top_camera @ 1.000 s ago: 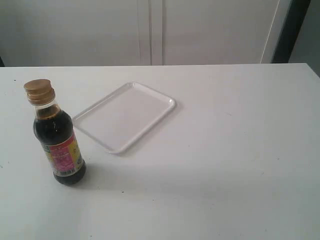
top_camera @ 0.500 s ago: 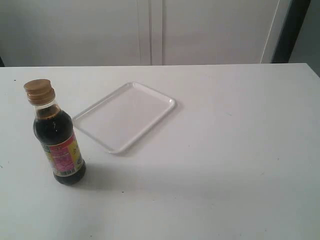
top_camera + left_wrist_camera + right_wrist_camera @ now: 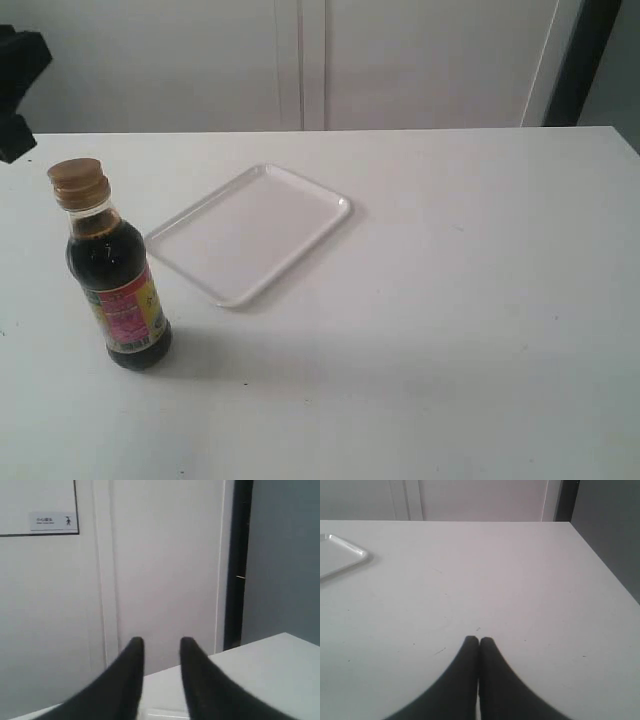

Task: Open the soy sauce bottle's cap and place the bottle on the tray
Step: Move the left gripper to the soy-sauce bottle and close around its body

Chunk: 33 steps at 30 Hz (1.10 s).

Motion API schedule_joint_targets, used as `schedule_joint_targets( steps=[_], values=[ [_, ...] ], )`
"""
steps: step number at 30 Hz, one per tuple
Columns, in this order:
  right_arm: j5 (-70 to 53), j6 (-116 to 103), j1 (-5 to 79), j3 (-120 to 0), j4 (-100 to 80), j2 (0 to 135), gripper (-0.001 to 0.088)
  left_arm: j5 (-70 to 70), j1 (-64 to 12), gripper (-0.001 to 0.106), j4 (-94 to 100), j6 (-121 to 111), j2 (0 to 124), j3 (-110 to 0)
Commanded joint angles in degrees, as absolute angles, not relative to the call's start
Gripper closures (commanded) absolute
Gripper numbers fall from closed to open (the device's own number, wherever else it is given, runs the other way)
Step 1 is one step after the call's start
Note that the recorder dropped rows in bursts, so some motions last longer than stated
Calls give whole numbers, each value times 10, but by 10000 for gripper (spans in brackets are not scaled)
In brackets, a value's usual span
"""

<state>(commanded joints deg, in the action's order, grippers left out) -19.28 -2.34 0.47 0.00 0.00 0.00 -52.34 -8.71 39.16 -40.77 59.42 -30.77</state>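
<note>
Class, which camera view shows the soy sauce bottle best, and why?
The exterior view: the soy sauce bottle stands whole and upright there, cap shut, beside the tray. Neither wrist view shows the bottle at all.

— How is the table seen in the exterior view?
— It is viewed from above at a slant, facing the back wall, with the tray near centre.
— And the 2 wrist views?
— The left is low and aimed level at the wall, only a strip of table being caught. The right is held low, facing along the tabletop; the tray's corner is shared with the exterior view.
</note>
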Motion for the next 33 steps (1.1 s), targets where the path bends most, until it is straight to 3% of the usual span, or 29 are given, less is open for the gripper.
schedule_joint_targets(
  steps=[1, 3, 19, 27, 33],
  values=[
    [-193, -23, 5, 0, 0, 0, 868, -522, -87, 182, 385, -408, 603, -308],
    [-193, -23, 5, 0, 0, 0, 868, -522, -87, 1, 386, -429, 620, -308],
    [-193, -23, 5, 0, 0, 0, 868, -545, -87, 3, 492, -466, 681, -308],
    [-193, -23, 5, 0, 0, 0, 868, -533, -87, 3, 428, -419, 698, -278],
    [-193, -23, 5, 0, 0, 0, 868, -601, -87, 3, 386, -355, 724, -230]
  ],
)
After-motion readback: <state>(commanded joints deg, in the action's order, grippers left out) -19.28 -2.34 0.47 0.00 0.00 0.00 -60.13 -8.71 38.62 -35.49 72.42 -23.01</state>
